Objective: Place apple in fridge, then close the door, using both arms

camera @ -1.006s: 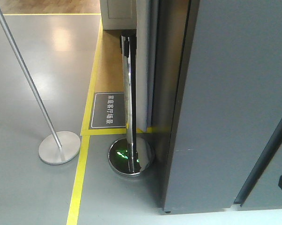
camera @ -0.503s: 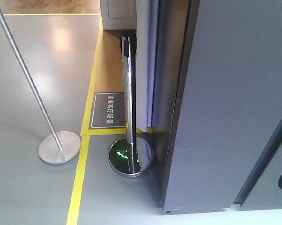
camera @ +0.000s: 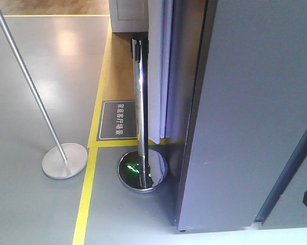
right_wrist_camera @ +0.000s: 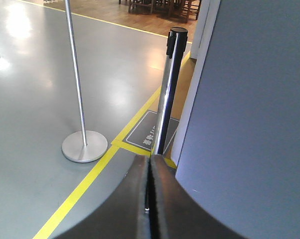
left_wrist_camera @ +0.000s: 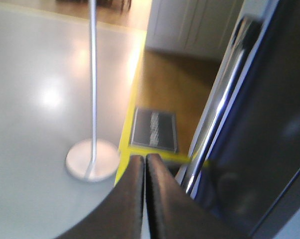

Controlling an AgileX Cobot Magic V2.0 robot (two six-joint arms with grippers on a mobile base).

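Item, far left: thin grey pole on a flat round base, standing on the grey floor, well apart from the work. Item: yellow floor tape running up past a dark floor sign. Item, centre: chrome barrier post with a black cap on a mirrored round base, just beside the fridge. Item, right: the fridge, seen from outside as a tall dark grey panel filling the right of the front view; the door shows only as a pale edge between post and grey panel, and you cannot tell from here how far it stands from fully shut. Item: the apple, in no view; judge it inside the fridge, though nothing here proves it. Item: left tool, fingers pressed together on nothing, pointed at the floor beside the post; that view is blurred. Item: right tool, likewise closed and empty, just beside the grey panel. Step in hand, by judgement: closing the door. Push with the flat of a closed tool on the outer face, near the free edge; press evenly until the seal meets. Keep both arms clear of the chrome post, which crowds the door's path.
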